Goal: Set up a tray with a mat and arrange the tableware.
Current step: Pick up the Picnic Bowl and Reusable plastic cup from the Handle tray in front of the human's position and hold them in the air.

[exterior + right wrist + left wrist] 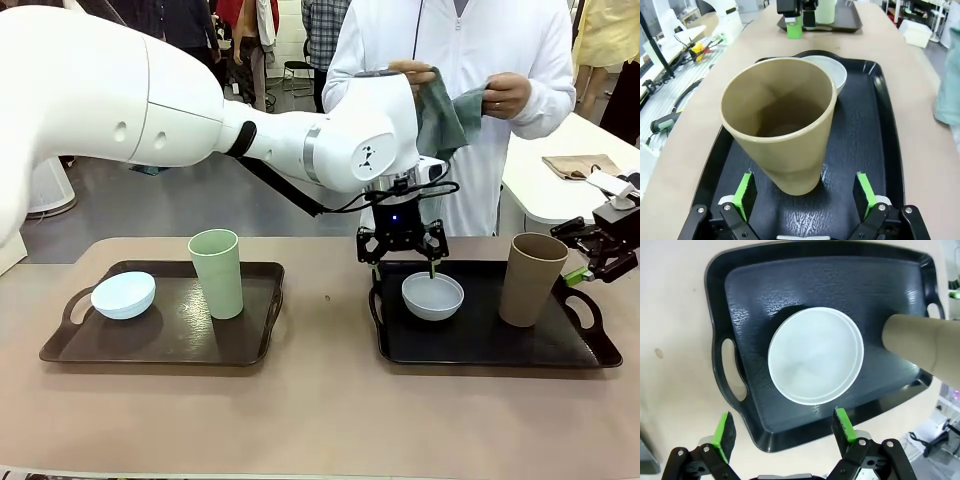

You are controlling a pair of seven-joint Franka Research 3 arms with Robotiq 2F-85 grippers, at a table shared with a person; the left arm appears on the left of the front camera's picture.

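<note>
Two trays lie on the table. The brown tray on the left carries a pale blue bowl and a pale green tumbler. On the black tray at the right are a greyish white bowl and a brown tumbler. My left gripper hangs open just above that bowl's far rim, nothing between its pads. At the tray's right end my right gripper is open beside the brown tumbler, its pads apart from the tumbler's base. The person holds a grey-green mat in both hands.
The person stands at the far edge behind the black tray. A white side table with a folded cloth stands at the back right. Bare tabletop runs along the near side and between the trays.
</note>
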